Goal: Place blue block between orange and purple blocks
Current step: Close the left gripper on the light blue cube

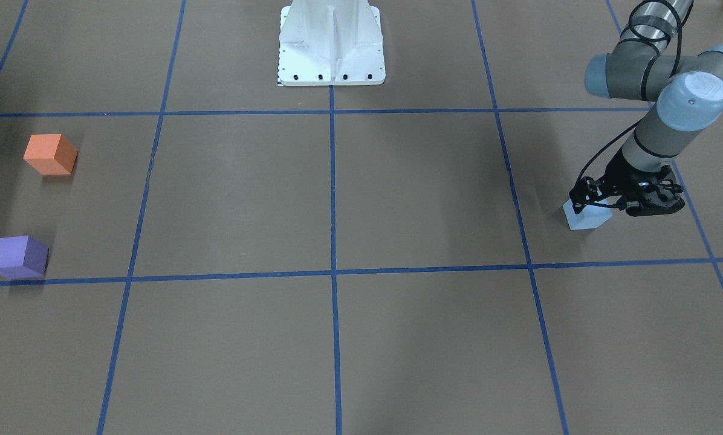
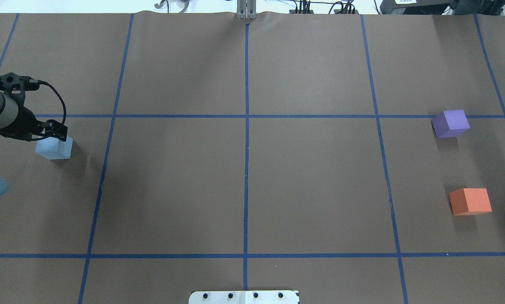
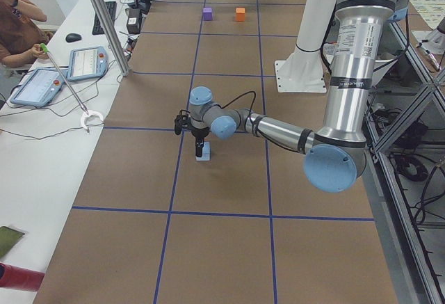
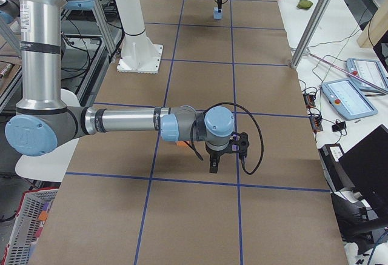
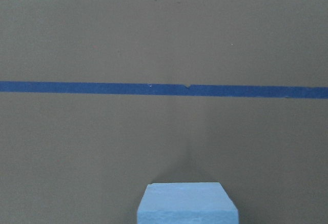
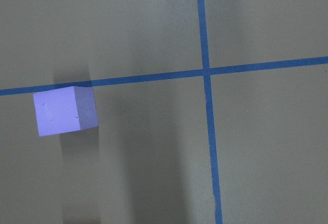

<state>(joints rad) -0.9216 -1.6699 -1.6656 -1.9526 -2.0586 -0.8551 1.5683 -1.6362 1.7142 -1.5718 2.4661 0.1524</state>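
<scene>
The light blue block (image 1: 585, 220) rests on the brown table at my left end, also in the overhead view (image 2: 56, 150) and at the bottom of the left wrist view (image 5: 187, 203). My left gripper (image 1: 590, 205) is down on it, fingers flanking its sides, wide open. The orange block (image 2: 470, 201) and the purple block (image 2: 450, 123) sit apart at the far right end, with a bare gap between them. My right gripper (image 4: 213, 167) hovers above that end. I cannot tell if it is open. The purple block (image 6: 64, 110) shows below it.
Blue tape lines (image 2: 246, 126) divide the brown table into squares. The white robot base (image 1: 331, 45) stands at the middle of my edge. An operator's bench with tablets (image 3: 42, 85) and a metal pole (image 3: 104, 19) lies beyond the far edge.
</scene>
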